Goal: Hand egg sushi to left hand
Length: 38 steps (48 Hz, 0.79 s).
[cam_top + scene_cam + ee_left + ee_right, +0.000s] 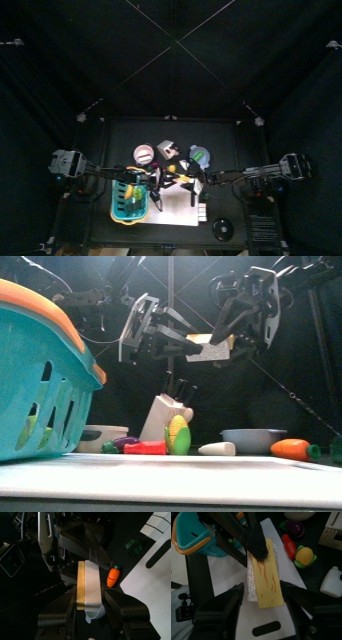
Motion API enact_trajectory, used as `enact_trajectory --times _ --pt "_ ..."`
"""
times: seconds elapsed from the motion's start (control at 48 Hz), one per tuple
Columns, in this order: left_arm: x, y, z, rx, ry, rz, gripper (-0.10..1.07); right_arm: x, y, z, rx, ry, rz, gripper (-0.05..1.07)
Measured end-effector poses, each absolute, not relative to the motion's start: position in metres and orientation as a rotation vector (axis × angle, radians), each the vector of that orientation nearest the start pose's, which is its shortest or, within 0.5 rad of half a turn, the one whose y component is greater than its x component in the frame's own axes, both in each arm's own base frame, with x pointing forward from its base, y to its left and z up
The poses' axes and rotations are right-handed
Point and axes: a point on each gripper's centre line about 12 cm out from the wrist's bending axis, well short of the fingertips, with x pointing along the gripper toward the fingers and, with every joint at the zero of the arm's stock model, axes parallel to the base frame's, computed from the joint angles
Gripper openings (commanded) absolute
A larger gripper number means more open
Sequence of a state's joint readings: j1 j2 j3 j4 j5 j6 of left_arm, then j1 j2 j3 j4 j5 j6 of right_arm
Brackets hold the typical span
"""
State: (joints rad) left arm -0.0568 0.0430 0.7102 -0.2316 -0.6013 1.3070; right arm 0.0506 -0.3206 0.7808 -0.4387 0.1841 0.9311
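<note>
The egg sushi, a small block with a yellow top and a white rice side (87, 584), is up in the air above the black worktop (134, 135), between the two arms. The left arm's fingers (60, 609) press on both of its sides and hold it. The right arm's fingers (221, 607) stand wide, one on each side of the block, and do not look like they squeeze it.

The block could fall. I think the left fingers hold only one end, so it may tip and slip out. If the right arm pulls back crooked, it could bump the block loose.

The big teal plastic basket with the orange rim (40, 386) has something long and yellow in it. The grey bowl (251, 439) sits low, and I can see something green inside it.
</note>
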Motion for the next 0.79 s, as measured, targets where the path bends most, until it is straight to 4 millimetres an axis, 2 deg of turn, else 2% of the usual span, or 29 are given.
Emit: enact_trajectory --times 0.208,0.417,0.792 --pt "0.403 -0.002 0.199 1.063 0.221 0.015 0.66 0.320 0.007 0.231 0.439 0.600 -0.184 1.04" --pt "0.393 0.003 0.207 1.004 0.229 0.060 0.66 0.313 0.004 0.231 0.437 0.598 -0.193 1.04" --pt "0.358 0.015 0.231 0.786 0.230 0.162 0.66 0.309 -0.005 0.227 0.444 0.605 -0.221 1.04"
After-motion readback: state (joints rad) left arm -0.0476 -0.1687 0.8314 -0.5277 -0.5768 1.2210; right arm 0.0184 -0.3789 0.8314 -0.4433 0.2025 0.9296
